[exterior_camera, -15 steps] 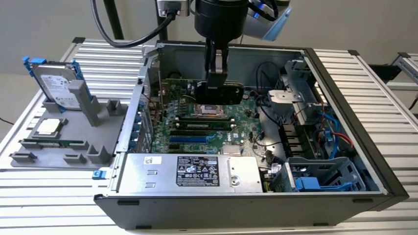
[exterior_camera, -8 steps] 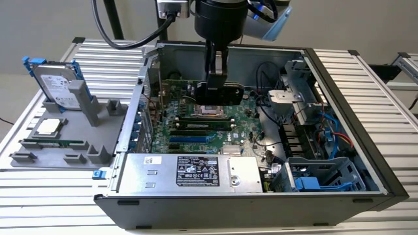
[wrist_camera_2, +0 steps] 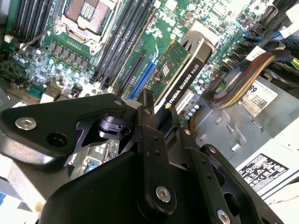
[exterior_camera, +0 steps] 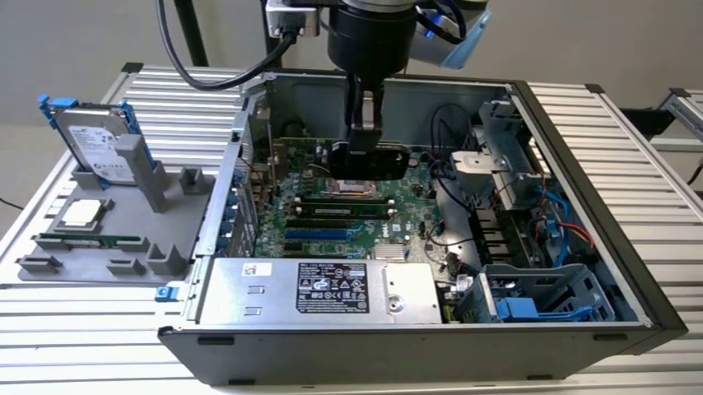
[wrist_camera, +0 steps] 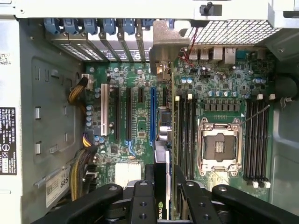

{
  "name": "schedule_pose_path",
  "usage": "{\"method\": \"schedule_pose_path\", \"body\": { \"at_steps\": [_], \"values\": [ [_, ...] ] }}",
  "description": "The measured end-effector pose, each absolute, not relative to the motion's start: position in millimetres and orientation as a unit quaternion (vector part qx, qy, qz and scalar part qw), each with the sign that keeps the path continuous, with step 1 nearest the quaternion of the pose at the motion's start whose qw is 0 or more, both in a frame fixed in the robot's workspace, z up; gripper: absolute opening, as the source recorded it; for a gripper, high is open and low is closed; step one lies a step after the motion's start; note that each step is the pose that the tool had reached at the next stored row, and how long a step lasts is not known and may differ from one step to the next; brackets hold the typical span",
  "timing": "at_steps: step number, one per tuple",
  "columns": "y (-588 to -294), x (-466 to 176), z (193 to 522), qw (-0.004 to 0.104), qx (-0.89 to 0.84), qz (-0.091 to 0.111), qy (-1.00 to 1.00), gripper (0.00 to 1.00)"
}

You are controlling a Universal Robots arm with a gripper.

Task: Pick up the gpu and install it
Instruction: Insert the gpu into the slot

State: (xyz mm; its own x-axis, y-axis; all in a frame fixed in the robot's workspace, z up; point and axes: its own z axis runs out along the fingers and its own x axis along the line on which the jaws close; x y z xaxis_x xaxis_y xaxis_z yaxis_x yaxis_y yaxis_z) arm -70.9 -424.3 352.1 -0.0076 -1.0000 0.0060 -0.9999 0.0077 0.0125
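The gripper (exterior_camera: 370, 158) hangs inside the open computer case (exterior_camera: 571, 148), its jaws closed on the gpu (wrist_camera_2: 180, 70), a thin flat card held on edge above the motherboard (wrist_camera: 135, 88). In the second wrist view the card shows a glossy black cooler edge with pale lettering along it, a green circuit face on one side and a silver end piece at the far tip. In the first wrist view the gpu (wrist_camera: 161, 140) runs edge-on between the black matte fingers (wrist_camera: 142, 205), hanging over the board close by the long blue slot (wrist_camera: 152, 114) and the rows of black slots. The board is green and densely studded with small parts, with a square metal-framed processor socket (wrist_camera: 219, 147) beside dark memory slots. The case is grey sheet metal; a silver power supply (exterior_camera: 318, 292) with a printed label sits at its near edge. On the ribbed aluminium tabletop (exterior_camera: 648, 156), at the exterior view's left, a grey moulded holder (exterior_camera: 121, 247) carries a silver hard drive (exterior_camera: 94, 144) in a blue frame, standing upright, a narrow green memory stick (exterior_camera: 88, 241) and a square silver chip (exterior_camera: 82, 214).
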Motion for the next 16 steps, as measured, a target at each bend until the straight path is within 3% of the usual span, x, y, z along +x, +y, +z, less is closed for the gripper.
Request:
{"method": "schedule_pose_path", "body": {
  "at_steps": [16],
  "values": [
    [-424.3, -69.8, 345.2, 0.007, 0.704, -0.002, -0.710, 0.00]
  ]
}}
